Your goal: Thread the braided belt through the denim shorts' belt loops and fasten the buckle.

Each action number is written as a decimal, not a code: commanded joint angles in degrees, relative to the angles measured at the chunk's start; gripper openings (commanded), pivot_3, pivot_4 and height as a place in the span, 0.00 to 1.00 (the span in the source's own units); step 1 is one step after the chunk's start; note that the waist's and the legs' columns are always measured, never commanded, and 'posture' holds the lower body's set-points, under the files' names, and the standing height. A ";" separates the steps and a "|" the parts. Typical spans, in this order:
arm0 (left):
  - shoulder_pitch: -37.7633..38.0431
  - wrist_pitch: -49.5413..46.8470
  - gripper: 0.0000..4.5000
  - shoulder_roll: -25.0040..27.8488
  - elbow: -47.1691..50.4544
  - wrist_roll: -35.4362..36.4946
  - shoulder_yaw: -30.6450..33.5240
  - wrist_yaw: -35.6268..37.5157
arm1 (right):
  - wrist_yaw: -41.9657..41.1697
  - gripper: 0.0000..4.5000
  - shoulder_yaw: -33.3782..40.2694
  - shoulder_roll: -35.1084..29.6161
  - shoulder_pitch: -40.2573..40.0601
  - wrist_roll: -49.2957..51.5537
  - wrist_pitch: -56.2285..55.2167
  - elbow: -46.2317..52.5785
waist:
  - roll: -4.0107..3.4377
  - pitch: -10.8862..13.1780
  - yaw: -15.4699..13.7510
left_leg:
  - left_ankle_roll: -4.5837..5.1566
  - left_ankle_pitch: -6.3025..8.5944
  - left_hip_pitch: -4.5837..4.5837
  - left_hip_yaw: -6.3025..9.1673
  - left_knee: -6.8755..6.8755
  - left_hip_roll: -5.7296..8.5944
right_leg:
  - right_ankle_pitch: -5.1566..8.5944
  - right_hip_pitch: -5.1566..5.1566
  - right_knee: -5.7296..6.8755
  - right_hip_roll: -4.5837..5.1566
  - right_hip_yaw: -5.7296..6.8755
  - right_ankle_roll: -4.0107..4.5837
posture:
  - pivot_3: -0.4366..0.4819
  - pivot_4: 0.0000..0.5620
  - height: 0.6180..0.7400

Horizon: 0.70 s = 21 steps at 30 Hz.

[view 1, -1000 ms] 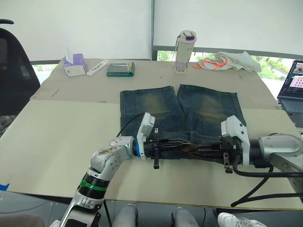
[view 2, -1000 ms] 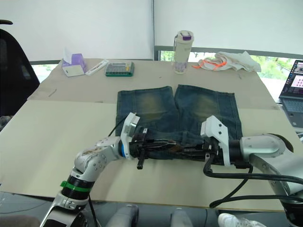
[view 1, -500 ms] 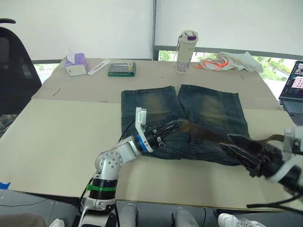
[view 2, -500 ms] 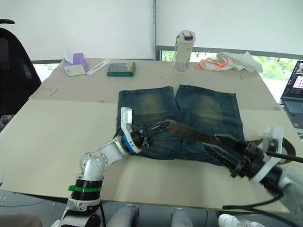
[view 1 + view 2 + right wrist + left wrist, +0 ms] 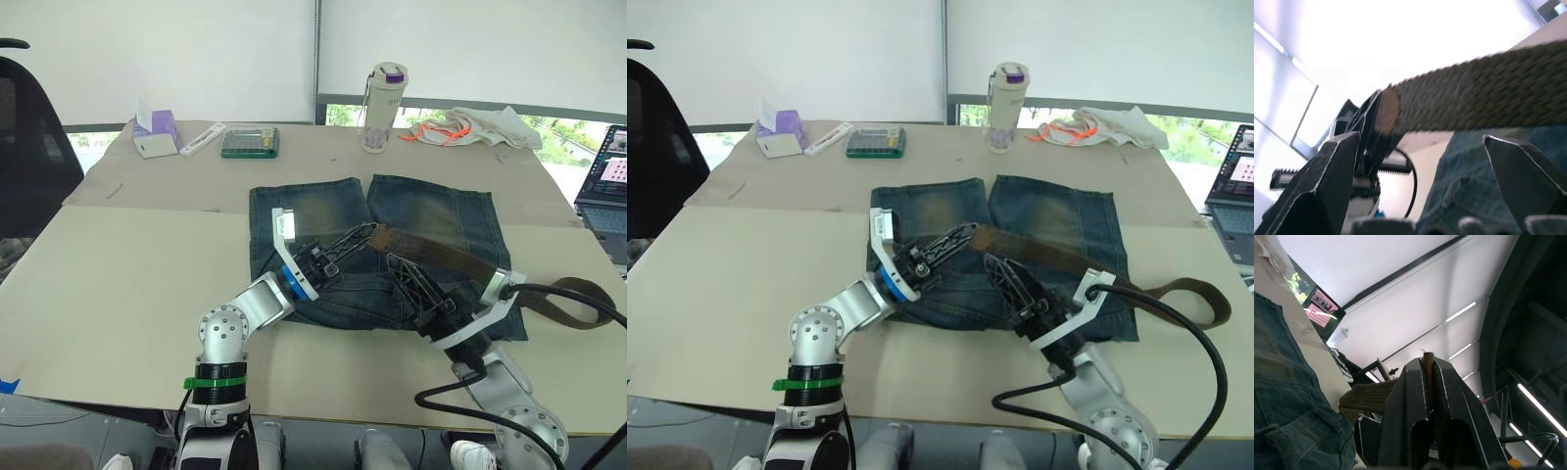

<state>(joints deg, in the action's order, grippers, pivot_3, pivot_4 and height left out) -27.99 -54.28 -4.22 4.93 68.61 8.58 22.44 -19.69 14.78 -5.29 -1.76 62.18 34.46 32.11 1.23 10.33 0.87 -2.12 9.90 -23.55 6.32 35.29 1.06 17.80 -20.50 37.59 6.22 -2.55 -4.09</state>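
While the denim shorts point(image 5: 377, 250) lie flat mid-bench point(image 5: 127, 264), the left gripper point(image 5: 355, 238) pinches the braided belt's point(image 5: 441, 255) tip above them, the strap trailing toward 4 o'clock off the shorts' edge. Seen from the left wrist, that clamp is plain; seen from the right wrist, the right gripper point(image 5: 1420, 181) stands spread wide, the belt crossing beyond its fingertips point(image 5: 1337, 161).

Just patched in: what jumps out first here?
The belt, stretched in the air above the shorts, with its far end looping over the table's right edge. The left gripper is shut on its tip, lifted off the denim. The right gripper is open just below the strap.
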 commanded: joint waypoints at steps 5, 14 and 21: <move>0.14 0.39 0.00 -0.10 2.73 2.15 -0.74 -0.77 | -0.27 0.94 0.37 0.09 1.99 4.60 -4.01 0.27 | -0.01 0.00 0.15 | 0.00 0.00 0.03 0.00 -0.01 -0.01 | -0.01 0.00 0.04 0.00 0.00 0.02 | 0.48 0.27 1.00; 1.03 0.68 0.00 0.42 3.38 2.41 -1.18 -1.40 | 0.21 0.27 0.15 -0.12 1.12 6.57 -5.61 0.69 | -0.01 0.00 0.15 | 0.00 0.00 0.02 0.00 -0.01 0.00 | -0.01 0.00 0.02 0.00 0.00 0.02 | 0.48 0.27 1.00; 1.03 0.78 0.00 2.03 2.97 2.09 -1.39 -0.51 | 0.33 0.00 0.72 -1.95 -0.42 7.95 -6.16 1.36 | -0.01 0.00 0.16 | 0.00 0.00 0.02 0.00 -0.02 0.00 | -0.01 0.00 0.01 0.00 0.00 0.02 | 0.48 0.27 1.00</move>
<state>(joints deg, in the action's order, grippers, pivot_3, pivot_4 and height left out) -26.84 -53.82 -2.39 6.21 69.81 7.36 20.98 -18.93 14.34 -6.63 -2.07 68.70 30.09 30.91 1.22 10.33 1.02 -2.12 9.90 -23.53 6.32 35.27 1.06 17.79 -20.50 37.60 6.22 -2.55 -4.07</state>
